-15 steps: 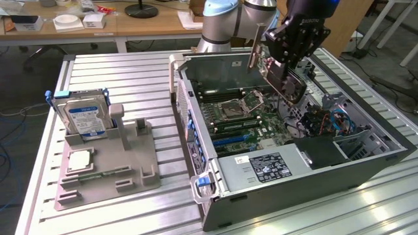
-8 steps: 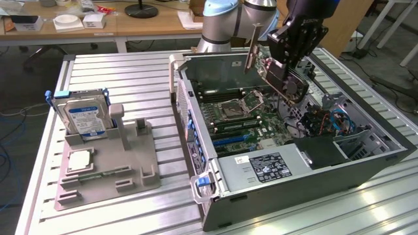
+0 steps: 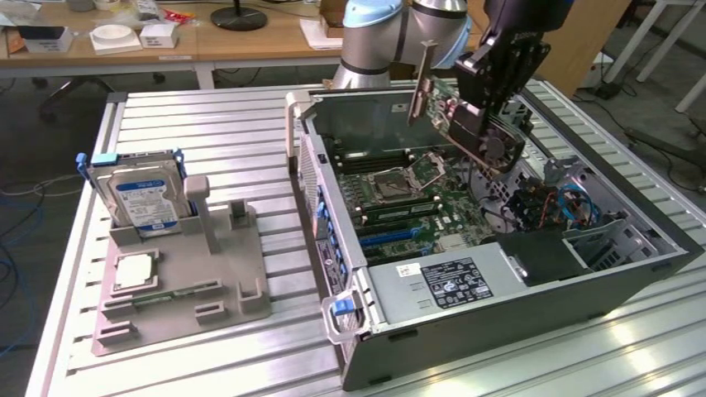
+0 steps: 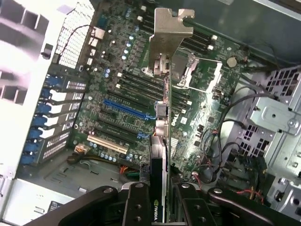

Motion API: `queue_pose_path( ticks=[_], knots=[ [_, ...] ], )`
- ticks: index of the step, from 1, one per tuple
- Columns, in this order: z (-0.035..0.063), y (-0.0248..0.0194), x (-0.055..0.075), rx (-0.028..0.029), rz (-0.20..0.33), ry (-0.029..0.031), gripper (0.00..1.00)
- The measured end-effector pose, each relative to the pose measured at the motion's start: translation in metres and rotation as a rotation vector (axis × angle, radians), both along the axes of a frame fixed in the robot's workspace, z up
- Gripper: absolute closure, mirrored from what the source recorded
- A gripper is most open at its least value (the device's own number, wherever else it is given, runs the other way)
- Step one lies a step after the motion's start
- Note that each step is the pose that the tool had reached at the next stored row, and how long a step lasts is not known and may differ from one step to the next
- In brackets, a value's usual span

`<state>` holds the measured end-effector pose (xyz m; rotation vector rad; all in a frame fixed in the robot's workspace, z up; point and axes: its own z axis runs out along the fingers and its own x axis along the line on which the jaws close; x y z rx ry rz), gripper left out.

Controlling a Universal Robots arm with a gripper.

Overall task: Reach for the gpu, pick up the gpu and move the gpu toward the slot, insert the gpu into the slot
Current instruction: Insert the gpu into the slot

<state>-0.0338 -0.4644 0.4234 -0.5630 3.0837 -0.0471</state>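
Exterior view: one tool [image 3: 491,107] on the single arm was clamped on the one gpu [image 3: 494,147] and held it in the air over the open computer case [image 3: 530,285]. The card was tilted, with its metal bracket [image 3: 422,78] uppermost, toward the exterior view's left. The task's thing was therefore lifted and over the motherboard [image 3: 441,203], not seated. The case lay on its side on the slatted counter [image 3: 221,141], opening upward, evidently to give access from above. Well apart, at the exterior view's left, one grey fixture [image 3: 210,285] held one hard drive [image 3: 138,194] upright and one small square chip [image 3: 132,271] flat, presumably to keep both in fixed places. Wrist view: the gpu [image 4: 159,155] appeared edge-on, gripped between the two fingers [image 4: 136,205] near the middle of its length, a hold judged to leave the connector edge free. Below it on the motherboard [image 4: 197,89] lay one long blue slot [image 4: 127,109], judged the likely socket, and one pale slot [image 4: 106,143] just beside it. The card touched neither.
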Motion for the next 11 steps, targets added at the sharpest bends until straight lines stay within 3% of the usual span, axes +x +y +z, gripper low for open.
queue_pose_path(
  ticks=[11],
  knots=[
    [0.0,0.0,0.0,-0.0001,0.141,0.0,0.74]
  ],
)
